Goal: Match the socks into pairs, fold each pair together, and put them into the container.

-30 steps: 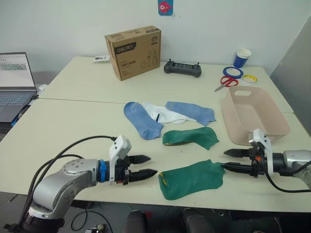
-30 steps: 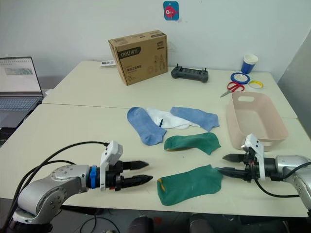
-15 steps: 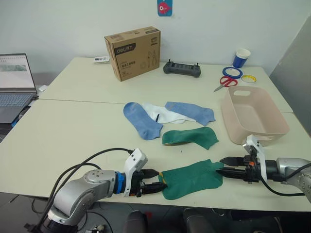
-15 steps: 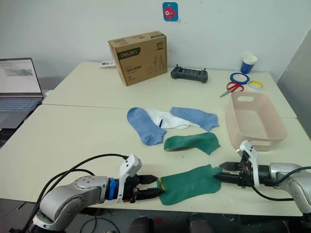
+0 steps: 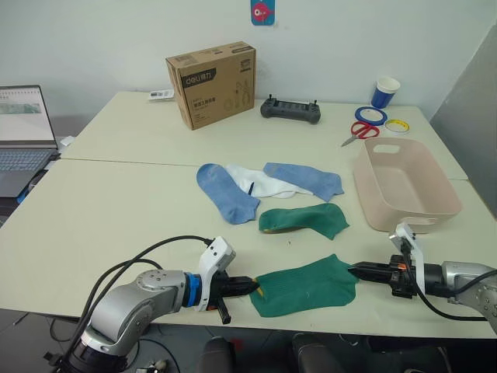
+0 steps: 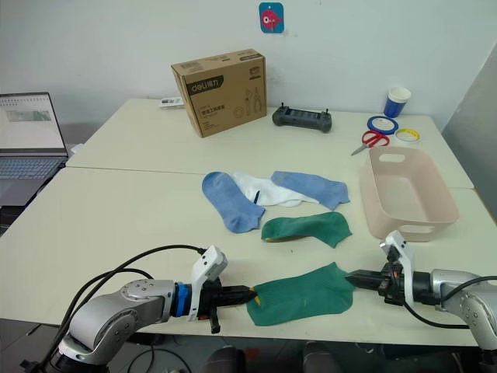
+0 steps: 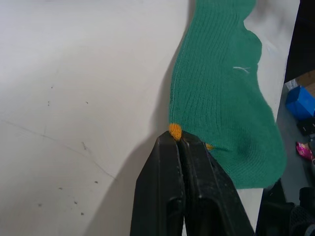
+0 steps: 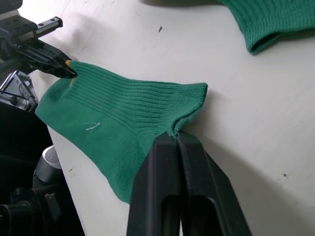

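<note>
- The left claw is clamping the toe end of the near green sock, at the yellow mark; the left wrist view is showing its fingers pressed together on the fabric edge.
- The right claw is pinching the opposite, cuff end of the same sock, its fingers likewise closed on the fabric.
- This sock is lying flat along the near edge of the bench, stretched between the two claws.
- The second green sock is resting just behind it, towards the middle of the bench, apart from it.
- Two blue socks and a white sock are overlapping in a row farther back.
- The pink basin is sitting empty at the right edge of the bench, near the right claw.
- Handling judgement: the sock is appearing light, soft and limp; it is likely sagging and folding once lifted, so holding both ends is keeping it spread. Thin edge grips are risking slippage.
- Pairing is not yet done; no sock is in the basin.
</note>
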